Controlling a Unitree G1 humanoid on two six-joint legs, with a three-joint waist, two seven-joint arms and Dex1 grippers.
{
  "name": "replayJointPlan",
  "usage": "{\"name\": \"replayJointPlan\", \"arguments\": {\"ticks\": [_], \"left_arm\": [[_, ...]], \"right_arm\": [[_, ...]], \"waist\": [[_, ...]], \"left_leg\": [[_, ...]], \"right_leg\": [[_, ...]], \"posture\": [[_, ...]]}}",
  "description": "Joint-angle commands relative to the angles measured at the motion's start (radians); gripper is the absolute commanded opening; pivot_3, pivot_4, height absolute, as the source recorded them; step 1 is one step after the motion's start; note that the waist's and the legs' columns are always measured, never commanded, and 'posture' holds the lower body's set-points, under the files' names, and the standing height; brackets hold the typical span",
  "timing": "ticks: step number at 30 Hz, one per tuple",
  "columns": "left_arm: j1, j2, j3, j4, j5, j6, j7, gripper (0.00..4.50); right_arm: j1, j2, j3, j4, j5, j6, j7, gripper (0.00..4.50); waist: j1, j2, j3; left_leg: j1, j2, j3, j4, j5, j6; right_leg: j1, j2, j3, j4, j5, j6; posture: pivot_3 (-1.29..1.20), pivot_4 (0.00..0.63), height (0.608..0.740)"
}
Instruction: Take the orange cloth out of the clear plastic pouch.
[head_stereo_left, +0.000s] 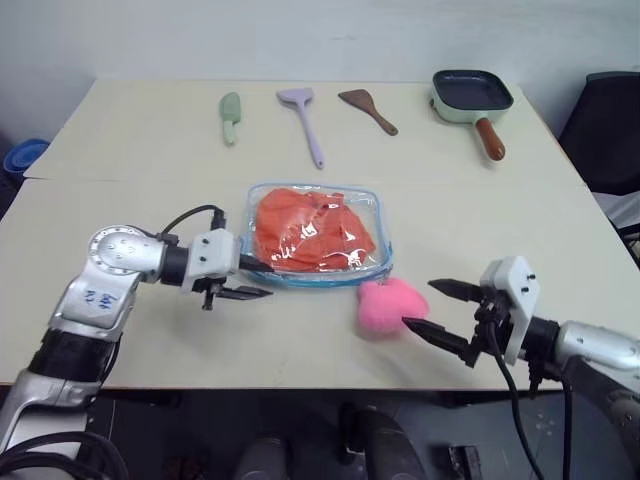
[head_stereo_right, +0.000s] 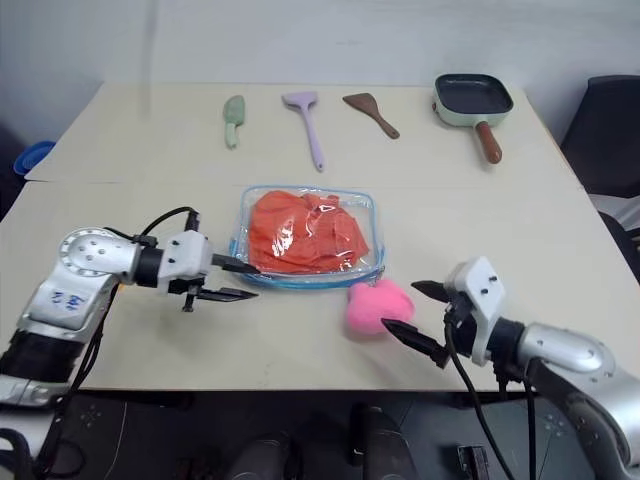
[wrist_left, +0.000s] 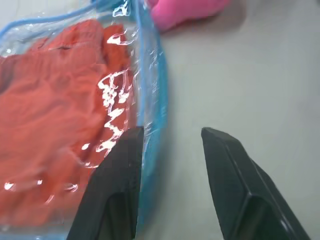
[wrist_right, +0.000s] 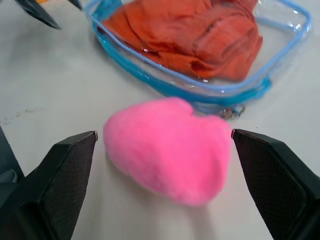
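The clear plastic pouch (head_stereo_left: 384, 252) with blue trim lies flat mid-table, and the orange cloth (head_stereo_left: 310, 230) is bunched up inside it. My left gripper (head_stereo_left: 268, 281) is at the pouch's near left corner, open and holding nothing. In the left wrist view one finger (wrist_left: 120, 175) is above the blue edge (wrist_left: 150, 75) and the other is over bare table. My right gripper (head_stereo_left: 420, 303) is wide open, just right of a pink fuzzy plush (head_stereo_left: 388, 305). That plush (wrist_right: 167, 150) sits in front of its spread fingers, close to the pouch's near right corner.
Along the far side of the table lie a green toy knife (head_stereo_left: 231, 115), a purple spatula (head_stereo_left: 303, 118), a brown spatula (head_stereo_left: 366, 109) and a green pan (head_stereo_left: 472, 95) with a brown handle. A black chair (head_stereo_left: 610, 130) stands off the table's right edge.
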Motion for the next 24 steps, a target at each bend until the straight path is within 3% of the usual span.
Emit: {"name": "replayJointPlan", "arguments": {"ticks": [1, 6, 7, 9, 17, 21, 24], "left_arm": [[0.004, 0.040, 0.072, -0.143, -0.181, 0.205, -0.021, 1.91], [-0.018, 0.016, 0.054, -0.166, -0.160, 0.227, 0.012, 1.91], [-0.020, 0.013, 0.049, -0.167, -0.152, 0.224, 0.012, 1.94], [-0.027, 0.006, 0.042, -0.165, -0.140, 0.216, 0.016, 1.95], [-0.074, -0.024, 0.042, -0.150, -0.131, 0.231, 0.044, 1.95], [-0.076, -0.043, 0.014, -0.147, -0.108, 0.207, 0.038, 1.95], [-0.085, -0.070, -0.037, -0.124, -0.052, 0.160, 0.034, 1.95]], "right_arm": [[0.008, 0.071, 0.036, -0.010, -0.005, -0.014, -0.067, 4.50], [-0.022, 0.136, 0.173, 0.073, -0.102, -0.060, -0.085, 4.50], [-0.030, 0.141, 0.191, 0.089, -0.116, -0.066, -0.082, 4.31], [-0.040, 0.139, 0.221, 0.114, -0.140, -0.081, -0.064, 3.87], [-0.034, 0.103, 0.293, 0.101, -0.165, -0.122, 0.049, 1.18], [-0.105, 0.113, 0.371, 0.128, -0.194, -0.112, 0.072, 0.01], [-0.160, 0.127, 0.415, 0.190, -0.225, -0.104, 0.072, 0.01]], "waist": [[0.000, 0.000, 0.000], [0.001, 0.000, 0.000], [0.001, 0.000, 0.000], [0.000, 0.000, 0.000], [-0.002, 0.000, 0.000], [-0.006, 0.000, 0.000], [-0.005, 0.000, 0.000]], "left_leg": [[0.000, 0.000, 0.000, 0.000, 0.000, 0.000], [0.000, -0.001, 0.001, 0.000, 0.000, 0.000], [0.000, -0.001, 0.001, 0.000, 0.000, 0.000], [0.000, -0.001, 0.001, 0.000, 0.000, 0.000], [0.000, -0.001, 0.002, -0.001, 0.000, 0.000], [0.000, -0.001, 0.002, -0.001, 0.000, -0.001], [0.000, -0.001, 0.002, 0.000, 0.000, -0.001]], "right_leg": [[0.000, 0.000, 0.000, -0.002, 0.000, 0.000], [0.004, 0.001, 0.002, -0.003, 0.000, 0.000], [0.003, 0.001, 0.002, -0.003, 0.000, 0.000], [0.002, 0.001, 0.002, -0.003, 0.000, 0.000], [0.002, 0.002, 0.003, -0.003, 0.000, 0.000], [0.002, 0.002, 0.003, -0.003, 0.000, 0.000], [0.002, 0.002, 0.003, -0.003, 0.000, 0.000]], "posture": [[0.00, 0.150, 0.740], [0.00, 0.150, 0.740], [0.00, 0.150, 0.740], [0.00, 0.150, 0.740], [0.00, 0.150, 0.740], [0.00, 0.150, 0.740], [0.00, 0.150, 0.740]]}}
